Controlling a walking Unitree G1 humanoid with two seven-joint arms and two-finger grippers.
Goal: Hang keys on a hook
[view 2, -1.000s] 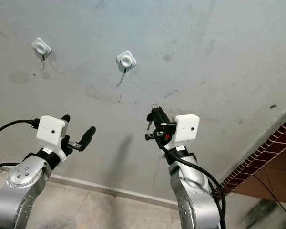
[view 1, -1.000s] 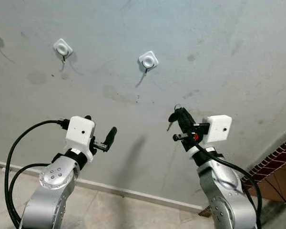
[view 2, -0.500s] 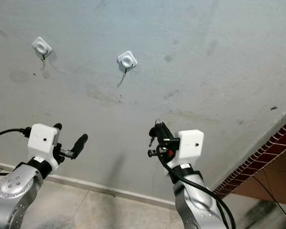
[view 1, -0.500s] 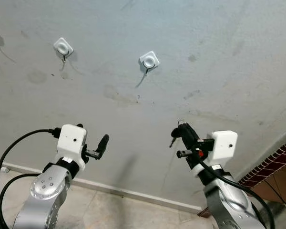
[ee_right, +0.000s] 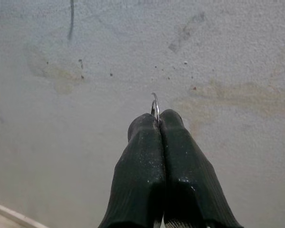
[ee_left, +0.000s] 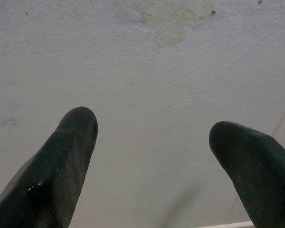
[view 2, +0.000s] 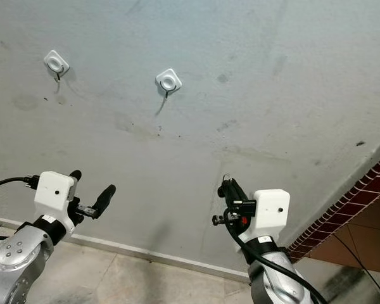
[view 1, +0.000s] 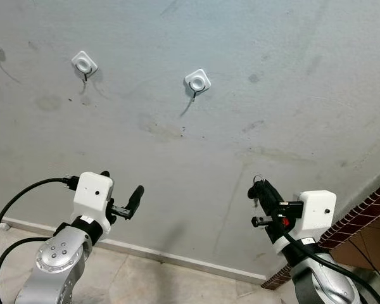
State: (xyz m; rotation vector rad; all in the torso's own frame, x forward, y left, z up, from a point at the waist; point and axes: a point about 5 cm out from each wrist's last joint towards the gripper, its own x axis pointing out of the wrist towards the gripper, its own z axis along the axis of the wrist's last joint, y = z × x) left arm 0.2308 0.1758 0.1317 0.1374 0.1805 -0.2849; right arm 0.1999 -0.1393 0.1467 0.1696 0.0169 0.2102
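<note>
While left gripper [view 1: 120, 201] gapes, right gripper [ee_right: 158, 121] pinches key ring [ee_right: 155, 103].

Two robot arms raised before a stained grey wall [view 2: 272, 114]: right gripper [view 2: 227, 187] pinching keys [view 2: 226, 179], below two white hooks [view 2: 168, 81].

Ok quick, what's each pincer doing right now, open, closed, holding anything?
Left pincer: open, holding nothing, facing the grey wall.
Right pincer: closed on the silver metal key ring.
</note>
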